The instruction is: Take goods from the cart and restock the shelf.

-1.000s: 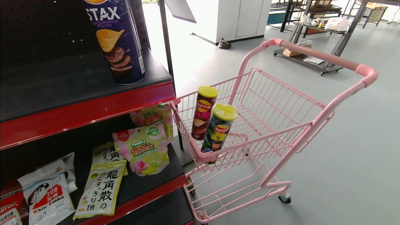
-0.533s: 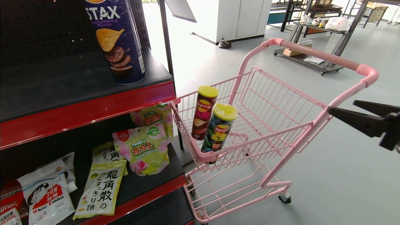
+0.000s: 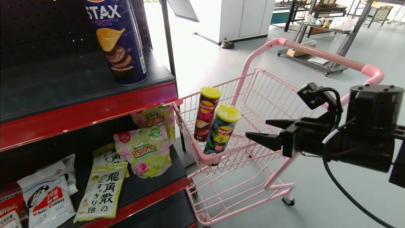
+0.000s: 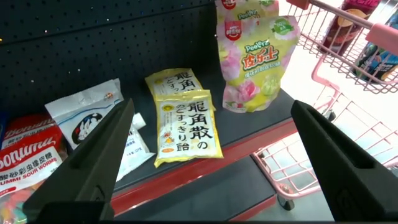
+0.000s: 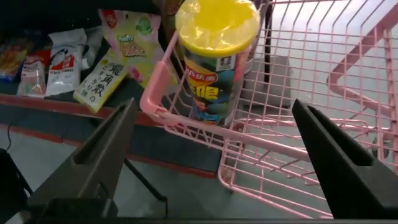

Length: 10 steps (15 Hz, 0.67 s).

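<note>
The pink cart (image 3: 202,156) stands just beside the right end of the shelf (image 3: 88,114). Two chip cans with yellow lids stand in the basket corner nearest the shelf. The red can (image 3: 205,115) is close to upright against the basket wall. The blue can (image 3: 223,129) is just beside it at the basket's near rim, tilted with its lid leaning away from the shelf; whether the two touch is hard to tell. The right gripper (image 3: 257,129) hangs over the middle of the basket with its fingers spread and nothing between them. Its tips point at the blue can and are near it but apart from it. In the right wrist view the blue can sits centred between the two spread fingers, farther off. The left gripper (image 4: 211,104) is level with the lower board, its fingers wide apart and empty, facing the bags that lie there. On the upper board a big can (image 3: 121,44) stands upright near the right end, close to the front edge. On the lower board a pink-green pouch (image 3: 145,152) leans at the right end, a yellow bag (image 3: 102,193) lies at the front edge beside it, and a white bag (image 3: 47,199) lies farther toward the left.
</note>
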Motion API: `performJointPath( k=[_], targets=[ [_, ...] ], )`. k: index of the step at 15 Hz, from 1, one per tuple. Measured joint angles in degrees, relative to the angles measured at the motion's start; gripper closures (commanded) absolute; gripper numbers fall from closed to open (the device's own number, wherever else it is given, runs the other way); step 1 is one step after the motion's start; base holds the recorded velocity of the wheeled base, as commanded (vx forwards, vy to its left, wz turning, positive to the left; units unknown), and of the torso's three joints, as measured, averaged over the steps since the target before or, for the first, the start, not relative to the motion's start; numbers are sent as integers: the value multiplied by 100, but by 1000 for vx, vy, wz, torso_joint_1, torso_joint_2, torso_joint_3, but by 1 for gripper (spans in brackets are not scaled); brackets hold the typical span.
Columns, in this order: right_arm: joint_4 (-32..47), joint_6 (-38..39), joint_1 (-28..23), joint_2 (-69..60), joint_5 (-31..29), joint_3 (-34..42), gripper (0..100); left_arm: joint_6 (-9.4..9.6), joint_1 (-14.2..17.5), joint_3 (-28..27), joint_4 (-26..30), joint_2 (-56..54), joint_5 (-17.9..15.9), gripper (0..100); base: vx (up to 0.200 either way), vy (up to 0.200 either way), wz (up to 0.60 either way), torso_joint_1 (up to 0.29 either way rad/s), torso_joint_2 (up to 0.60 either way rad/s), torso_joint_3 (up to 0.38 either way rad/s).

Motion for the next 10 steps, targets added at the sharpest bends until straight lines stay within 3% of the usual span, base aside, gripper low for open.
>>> performJointPath(
  k=[6,10],
  targets=[
    [-4,5,385,816,-2,-532,0,0,0,-2,0,0,0,0,0,0,0,0,0,0],
    [-9,5,374,1301,-13,-831,0,0,0,0,0,-2,0,0,0,0,0,0,0,0]
  ],
)
